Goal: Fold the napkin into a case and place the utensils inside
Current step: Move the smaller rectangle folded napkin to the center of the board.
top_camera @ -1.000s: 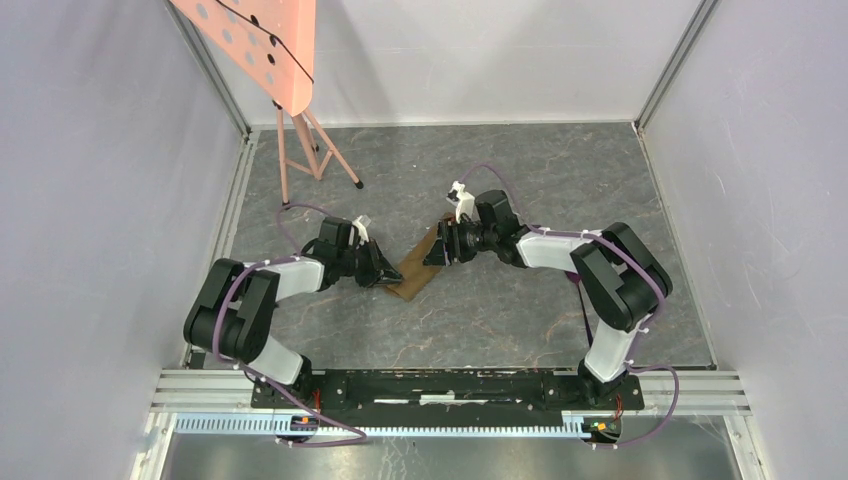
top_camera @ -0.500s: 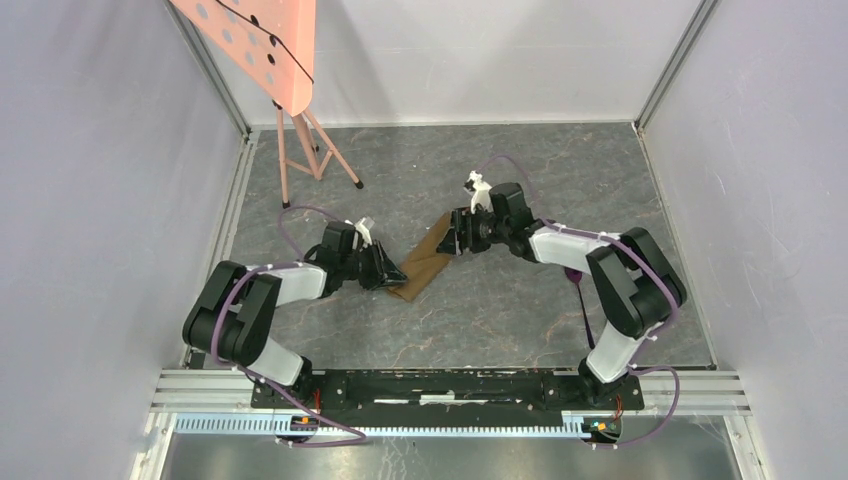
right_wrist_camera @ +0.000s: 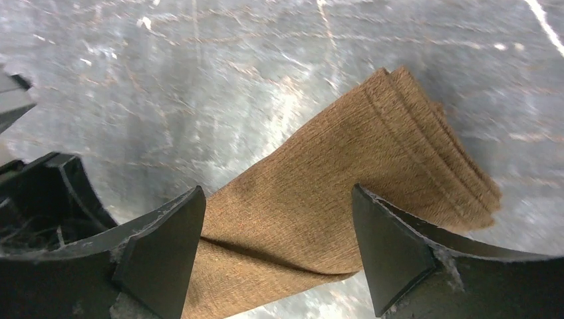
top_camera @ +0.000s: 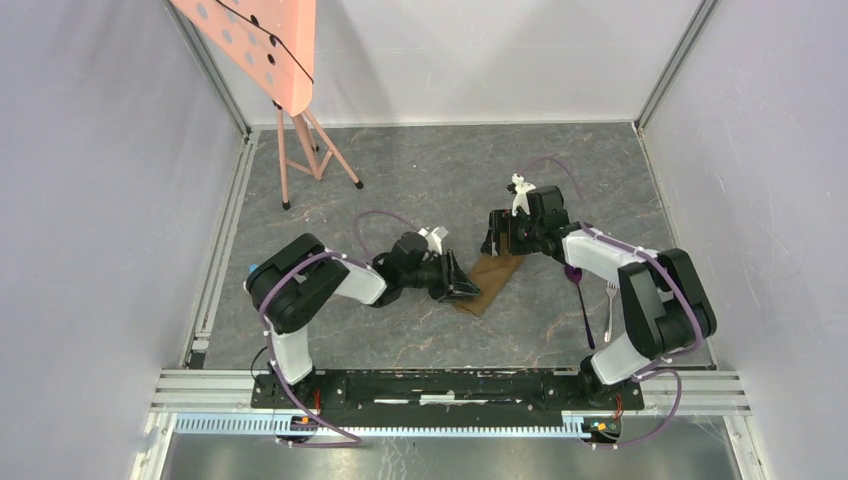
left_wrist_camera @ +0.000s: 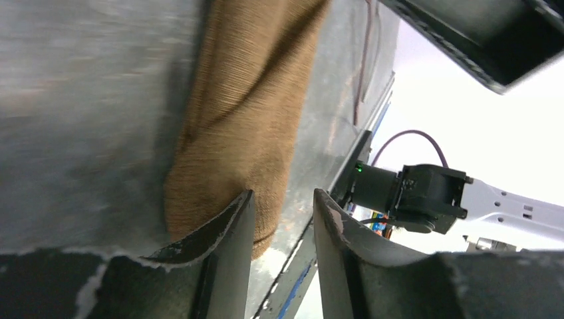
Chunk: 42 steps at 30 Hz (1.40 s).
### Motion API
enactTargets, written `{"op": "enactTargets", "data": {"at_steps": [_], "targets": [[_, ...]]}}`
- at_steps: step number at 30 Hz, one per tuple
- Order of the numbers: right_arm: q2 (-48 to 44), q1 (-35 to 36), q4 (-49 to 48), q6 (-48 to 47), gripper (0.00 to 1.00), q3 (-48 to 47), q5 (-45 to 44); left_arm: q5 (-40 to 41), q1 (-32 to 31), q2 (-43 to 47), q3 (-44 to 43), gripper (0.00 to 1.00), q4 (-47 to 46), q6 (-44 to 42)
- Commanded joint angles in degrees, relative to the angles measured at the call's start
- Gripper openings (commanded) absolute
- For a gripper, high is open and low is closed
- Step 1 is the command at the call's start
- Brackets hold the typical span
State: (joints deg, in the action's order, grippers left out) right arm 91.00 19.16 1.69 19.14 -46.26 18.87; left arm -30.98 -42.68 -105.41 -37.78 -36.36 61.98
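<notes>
The tan-brown napkin [top_camera: 489,276] lies on the grey table as a narrow folded, multi-layered strip, running diagonally. My left gripper [top_camera: 466,291] is at its near-left end. In the left wrist view [left_wrist_camera: 282,226] its jaws stand a little apart, with the cloth [left_wrist_camera: 246,100] end partly in the gap and touching only the left finger. My right gripper [top_camera: 497,246] is at the far end, open wide and straddling the cloth [right_wrist_camera: 346,179] in the right wrist view [right_wrist_camera: 279,246]. The purple-handled utensil [top_camera: 581,300] and the silvery fork [top_camera: 608,298] lie under my right arm.
A pink stand [top_camera: 300,150] with a perforated pink board [top_camera: 255,40] stands at the back left. Grey walls enclose the table on three sides. A metal rail [top_camera: 450,385] runs along the near edge.
Both grippers and the folded napkin have shifted right, toward the utensils. The left arm has stretched far across the middle; the right arm has drawn back toward its side.
</notes>
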Motion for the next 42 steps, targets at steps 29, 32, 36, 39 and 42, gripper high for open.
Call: {"op": "enactTargets", "data": {"at_steps": [29,32,36,39,42], "targets": [[-6.5,25.3,28.6,45.1,0.98,-0.7,-42.8,30.3,-2.6,58.1,-0.2,0.74,53.5,-27.4],[-5.6,25.3,28.8,44.8,0.97,-0.7,-44.7,29.7,-2.6,60.1,1.0,0.74,53.6,-26.9],[-5.7,22.9,24.2,35.5,0.93,2.1,-46.7,29.1,-2.6,61.6,2.4,0.74,54.0,-26.4],[-5.4,15.6,15.6,17.5,0.89,4.4,-35.6,28.5,-2.6,62.6,2.6,0.74,54.4,-26.4],[-4.2,11.2,12.3,2.0,0.89,2.9,-31.3,28.6,-2.6,63.6,2.7,0.74,54.6,-26.7]]}}
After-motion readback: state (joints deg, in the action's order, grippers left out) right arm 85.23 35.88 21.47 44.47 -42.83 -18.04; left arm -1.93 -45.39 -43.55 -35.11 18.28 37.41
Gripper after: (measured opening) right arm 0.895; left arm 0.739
